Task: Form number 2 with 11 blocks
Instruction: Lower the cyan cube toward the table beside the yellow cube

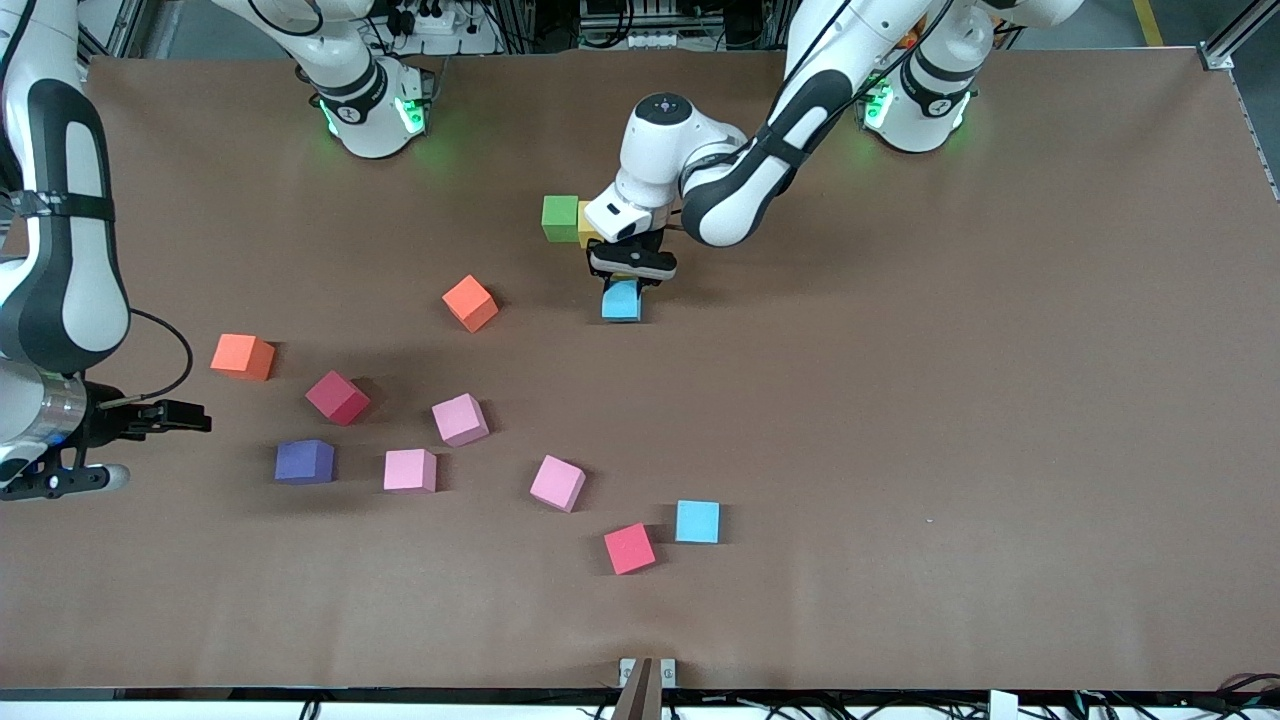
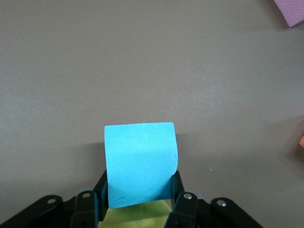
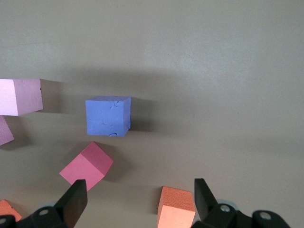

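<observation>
Clamping a light blue block [image 2: 140,164] between its fingers, your left gripper [image 1: 622,290] sits low at the middle of the table, jaws drawn in tight on the block's two sides. In the left wrist view the block looks to rest on or just above the brown table [image 1: 900,400], with a yellow block [image 2: 137,216] showing right under the fingers. From the front, that yellow block sits beside a green block [image 1: 560,217], and the gripper hides most of it, so you cannot tell whether blue and yellow touch.

These blocks look like the start of the number 2, so your job now is placement. Square the blue block's edges with the yellow one's, bring the faces flush with no gap, and set it flat before you let go. Open the jaws only a little, then lift straight up so the fingers do not drag the block or nudge its neighbours. A twist here would throw off every later row.

Your right gripper [image 3: 137,199] waits with its jaws wide and empty at the right arm's end of the table, over the loose blocks; its wrist view shows a purple block [image 3: 108,116], a red block [image 3: 87,166] and an orange block [image 3: 175,209] below it. Pink blocks [image 1: 460,419], another orange, another red and a second light blue block [image 1: 697,521] lie scattered nearer the front camera, well apart from the figure.
</observation>
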Controlling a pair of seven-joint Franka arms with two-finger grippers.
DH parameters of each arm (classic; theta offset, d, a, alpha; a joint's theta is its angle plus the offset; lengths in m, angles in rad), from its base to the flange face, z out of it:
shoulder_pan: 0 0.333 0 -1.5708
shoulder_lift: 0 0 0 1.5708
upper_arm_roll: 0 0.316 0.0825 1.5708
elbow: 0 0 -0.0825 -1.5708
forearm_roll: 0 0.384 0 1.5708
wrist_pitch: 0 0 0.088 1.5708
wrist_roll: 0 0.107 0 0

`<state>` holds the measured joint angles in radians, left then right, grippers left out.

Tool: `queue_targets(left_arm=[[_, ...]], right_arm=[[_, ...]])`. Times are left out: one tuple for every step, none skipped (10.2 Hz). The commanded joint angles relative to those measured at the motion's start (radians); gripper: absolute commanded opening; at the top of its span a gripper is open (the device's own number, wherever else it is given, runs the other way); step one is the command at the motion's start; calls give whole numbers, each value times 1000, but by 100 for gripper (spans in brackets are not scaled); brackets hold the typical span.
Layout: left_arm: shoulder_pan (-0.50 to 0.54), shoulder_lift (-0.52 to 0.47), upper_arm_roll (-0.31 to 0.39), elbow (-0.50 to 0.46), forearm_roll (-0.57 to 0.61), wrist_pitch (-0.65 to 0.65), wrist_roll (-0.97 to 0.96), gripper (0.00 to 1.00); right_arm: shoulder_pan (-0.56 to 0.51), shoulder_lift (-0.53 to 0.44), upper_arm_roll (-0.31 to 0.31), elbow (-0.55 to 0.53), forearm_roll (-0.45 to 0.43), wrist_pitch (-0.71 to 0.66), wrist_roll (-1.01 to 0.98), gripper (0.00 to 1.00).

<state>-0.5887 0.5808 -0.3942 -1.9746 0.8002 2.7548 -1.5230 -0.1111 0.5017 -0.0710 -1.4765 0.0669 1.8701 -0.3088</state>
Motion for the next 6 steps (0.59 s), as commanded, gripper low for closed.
queue_targets(left_arm=[[18, -32, -5, -26, 36, 19, -17, 24], [23, -33, -5, -26, 36, 19, -17, 24], [23, -35, -5, -33, 37, 19, -16, 24], [23, -33, -5, -36, 63, 22, -25, 24], [24, -32, -6, -36, 79, 23, -37, 24], [24, -32, -6, -36, 77, 23, -42, 24]], right_arm=[[-13, 0, 10, 5, 19, -2, -19, 100], [-13, 0, 10, 5, 19, -2, -19, 100], [-13, 0, 10, 5, 19, -2, -19, 100], [-13, 0, 10, 5, 19, -2, -19, 100], [-13, 0, 10, 5, 19, -2, -19, 100], [-13, 0, 10, 5, 19, -2, -19, 100]])
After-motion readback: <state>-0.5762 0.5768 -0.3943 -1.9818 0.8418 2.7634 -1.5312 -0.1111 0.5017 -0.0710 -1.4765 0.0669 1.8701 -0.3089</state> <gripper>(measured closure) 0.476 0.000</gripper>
